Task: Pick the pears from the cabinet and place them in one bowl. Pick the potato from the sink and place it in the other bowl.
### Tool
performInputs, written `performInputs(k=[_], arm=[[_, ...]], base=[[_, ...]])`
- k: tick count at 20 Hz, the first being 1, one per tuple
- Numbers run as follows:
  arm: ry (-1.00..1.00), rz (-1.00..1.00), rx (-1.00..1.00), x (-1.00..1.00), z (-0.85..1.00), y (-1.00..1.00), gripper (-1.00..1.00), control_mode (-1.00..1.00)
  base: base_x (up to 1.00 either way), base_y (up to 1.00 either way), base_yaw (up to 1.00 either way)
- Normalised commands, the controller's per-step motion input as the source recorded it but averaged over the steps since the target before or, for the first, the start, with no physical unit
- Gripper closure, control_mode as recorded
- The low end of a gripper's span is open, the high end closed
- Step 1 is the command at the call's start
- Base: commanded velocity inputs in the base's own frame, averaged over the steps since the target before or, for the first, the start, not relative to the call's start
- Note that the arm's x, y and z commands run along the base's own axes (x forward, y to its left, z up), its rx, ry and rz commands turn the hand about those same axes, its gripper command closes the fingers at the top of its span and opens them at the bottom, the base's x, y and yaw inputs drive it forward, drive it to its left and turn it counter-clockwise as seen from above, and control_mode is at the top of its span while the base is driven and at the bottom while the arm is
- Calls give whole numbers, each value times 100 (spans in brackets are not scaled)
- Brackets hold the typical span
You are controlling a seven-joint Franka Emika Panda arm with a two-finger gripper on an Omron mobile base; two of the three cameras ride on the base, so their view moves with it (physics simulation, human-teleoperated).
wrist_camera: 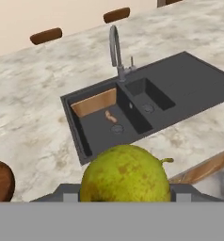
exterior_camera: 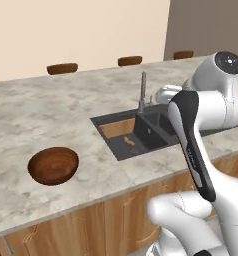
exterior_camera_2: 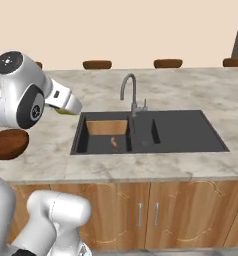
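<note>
A yellow-green pear (wrist_camera: 124, 174) with brown speckles sits between the fingers of my gripper (wrist_camera: 124, 192), which is shut on it. In the right base view the gripper (exterior_camera_2: 67, 108) hovers over the counter left of the sink, a sliver of the pear (exterior_camera_2: 66, 111) showing under the hand. The dark wooden bowl (exterior_camera: 53, 165) (exterior_camera_2: 8, 144) (wrist_camera: 0, 181) stands empty on the counter, left of the gripper. The small orange-tan potato (exterior_camera: 128, 141) (exterior_camera_2: 114, 142) (wrist_camera: 111, 116) lies in the left basin of the black sink (exterior_camera: 111, 150) (exterior_camera_2: 191, 131) (wrist_camera: 194, 87). The cabinet is below the counter.
A grey gooseneck tap (exterior_camera_2: 129, 92) (wrist_camera: 116, 49) rises behind the sink. The marble counter (exterior_camera: 51, 110) runs wide to the left and behind. Brown stool tops (exterior_camera_2: 97, 64) line its far edge. Wooden cupboard doors (exterior_camera_2: 141, 210) sit below the counter front.
</note>
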Motion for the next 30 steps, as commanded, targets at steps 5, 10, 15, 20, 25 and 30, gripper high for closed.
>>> performInputs(k=[5, 10, 15, 20, 25, 30], arm=[[0, 0, 0, 0, 0, 0, 100, 100], [0, 0, 0, 0, 0, 0, 100, 100], [0, 0, 0, 0, 0, 0, 100, 100], [0, 0, 0, 0, 0, 0, 100, 100], [0, 0, 0, 0, 0, 0, 100, 100], [0, 1, 0, 0, 0, 0, 100, -100]], base=[[10, 90, 18], [38, 71, 19], [51, 15, 4], [3, 1, 0], [17, 27, 1], [7, 12, 0]])
